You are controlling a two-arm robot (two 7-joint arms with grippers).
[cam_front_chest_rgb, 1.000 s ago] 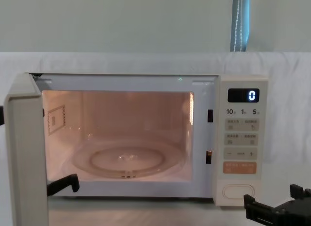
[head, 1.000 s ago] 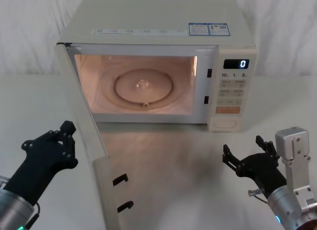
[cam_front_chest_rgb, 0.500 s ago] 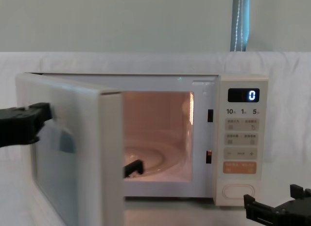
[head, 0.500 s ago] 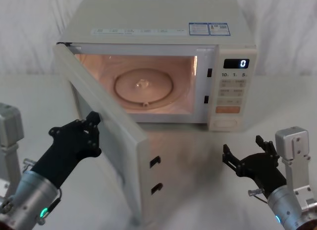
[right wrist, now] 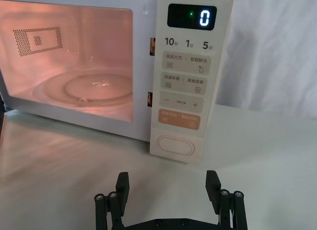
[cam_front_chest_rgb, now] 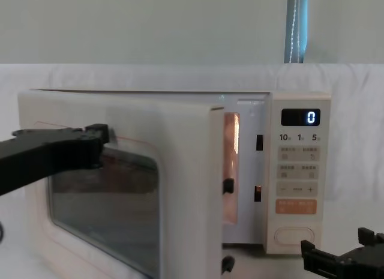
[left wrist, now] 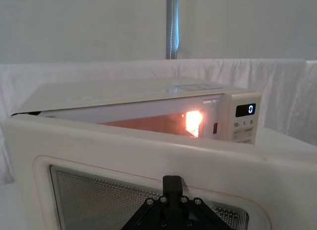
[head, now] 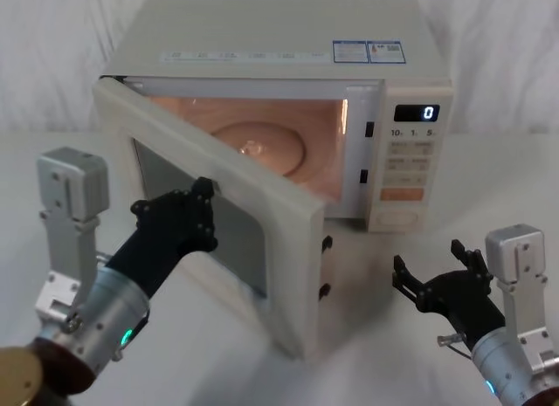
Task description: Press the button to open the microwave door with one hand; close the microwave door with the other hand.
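Microwave point(head: 262, 39) on the white bench point(head: 524, 170), cavity lamp lit, display reading 0. The microwave door point(head: 218, 223) has swung from standing wide open a second ago, edge-on to the head camera, through about halfway, to its present position: roughly two-thirds closed, with only a narrow lit strip of cavity between its free edge and the control panel point(cam_front_chest_rgb: 299, 171) in the chest view. The two latch hooks point(head: 325, 266) on the free edge face the slots beside the panel but are still clear of them.

The left gripper point(head: 188, 223) has advanced with the door and now bears against the outer face at the upper part of the dark window point(left wrist: 148, 200); the left wrist view places its tip on the window frame. Its fingers are pressed together; it pushes rather than grasps.

The right gripper point(right wrist: 168, 195) rests low over the bench in front of the panel, fingers spread and holding nothing, unchanged over the last second. The button point(right wrist: 174, 145), the wide cream key at the foot of the panel, lies just beyond it and untouched.

Judged from the open door, the button-press step is done; the closing step is well advanced. What remains is a final push to seat the latches.
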